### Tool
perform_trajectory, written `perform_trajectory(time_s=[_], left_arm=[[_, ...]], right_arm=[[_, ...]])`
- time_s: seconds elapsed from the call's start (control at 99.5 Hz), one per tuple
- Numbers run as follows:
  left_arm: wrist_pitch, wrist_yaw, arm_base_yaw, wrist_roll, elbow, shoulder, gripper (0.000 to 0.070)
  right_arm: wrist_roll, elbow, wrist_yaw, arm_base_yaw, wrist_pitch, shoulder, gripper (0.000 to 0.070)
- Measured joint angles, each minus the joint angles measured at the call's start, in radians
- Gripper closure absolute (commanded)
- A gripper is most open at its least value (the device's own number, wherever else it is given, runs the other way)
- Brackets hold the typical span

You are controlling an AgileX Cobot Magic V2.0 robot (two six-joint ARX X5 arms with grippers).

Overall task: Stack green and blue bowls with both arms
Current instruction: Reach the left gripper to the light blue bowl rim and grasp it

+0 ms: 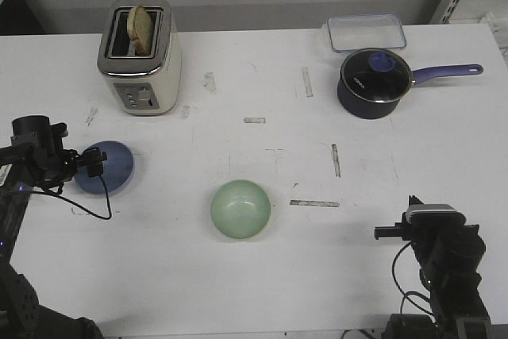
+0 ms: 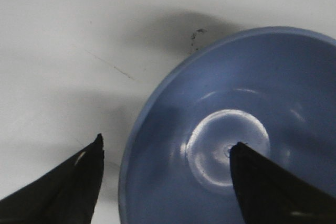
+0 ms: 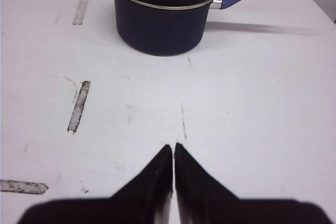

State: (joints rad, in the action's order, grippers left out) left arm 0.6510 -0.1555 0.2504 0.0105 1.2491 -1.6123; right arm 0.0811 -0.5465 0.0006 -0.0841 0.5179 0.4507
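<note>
The light blue bowl (image 1: 116, 166) sits upright at the table's left. My left gripper (image 1: 94, 161) is open and hangs over its near-left rim. In the left wrist view the gripper (image 2: 168, 142) straddles the rim of the blue bowl (image 2: 247, 93): one finger is outside over the table and the other is over the bowl's inside. I cannot tell whether the fingers touch it. The pale green bowl (image 1: 240, 209) sits upright near the table's middle front, apart from both arms. My right gripper (image 1: 385, 233) is shut and empty at the front right; it also shows in the right wrist view (image 3: 174, 146).
A cream toaster (image 1: 141, 53) with a slice of bread stands at the back left. A dark navy saucepan (image 1: 373, 81) with a lid and a long handle stands at the back right and also shows in the right wrist view (image 3: 160, 17). A clear lidded container (image 1: 367, 33) lies behind it.
</note>
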Motion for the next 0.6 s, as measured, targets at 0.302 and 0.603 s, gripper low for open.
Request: perform_trajectory(time_s=[0.302, 0.603], left_arm=[[0.011, 0.001, 0.004, -0.001, 0.0, -0.017, 0.0656], [0.002, -0.002, 0.009, -0.002, 0.0, -0.019, 0.07]], right_arm=[[0.0, 0.0, 0.0, 0.0, 0.0, 0.0, 0.07], [0.0, 0.0, 0.0, 0.0, 0.0, 0.0, 0.07]])
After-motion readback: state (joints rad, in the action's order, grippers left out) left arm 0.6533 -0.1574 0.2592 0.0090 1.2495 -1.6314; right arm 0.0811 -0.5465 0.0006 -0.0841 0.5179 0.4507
